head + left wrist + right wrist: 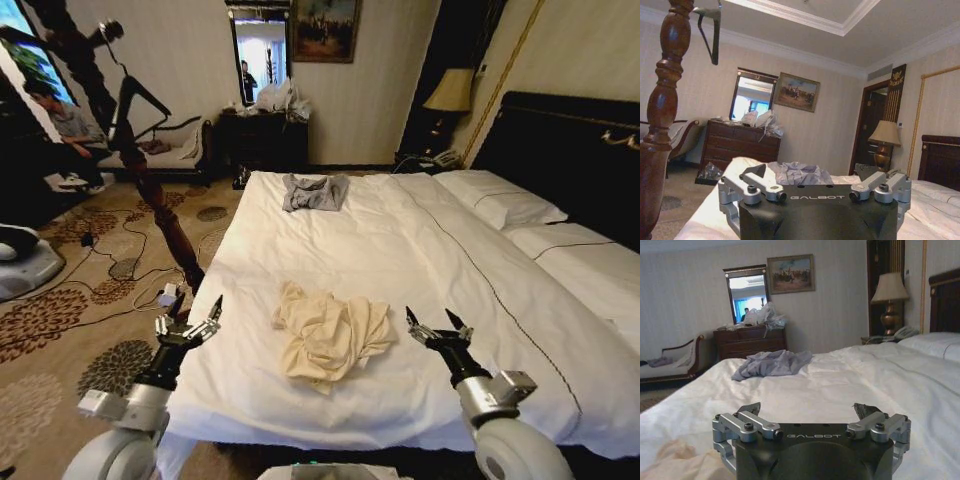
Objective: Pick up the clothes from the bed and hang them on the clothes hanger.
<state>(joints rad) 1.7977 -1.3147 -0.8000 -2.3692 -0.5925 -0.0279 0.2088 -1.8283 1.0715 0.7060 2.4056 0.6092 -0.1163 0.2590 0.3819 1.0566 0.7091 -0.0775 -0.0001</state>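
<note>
The clothes, a crumpled cream-yellow shirt, lie on the near part of the white bed; a corner of the clothes also shows in the right wrist view. My left gripper hovers open at the bed's left edge, left of the shirt. My right gripper hovers open over the sheet just right of the shirt. Neither holds anything. The black triangular clothes hanger hangs high on the wooden coat stand, to the left of the bed.
A grey garment lies at the bed's far end. White pillows sit by the black headboard. Cables trail over the patterned carpet on the left. A dark dresser and a lamp stand by the far wall.
</note>
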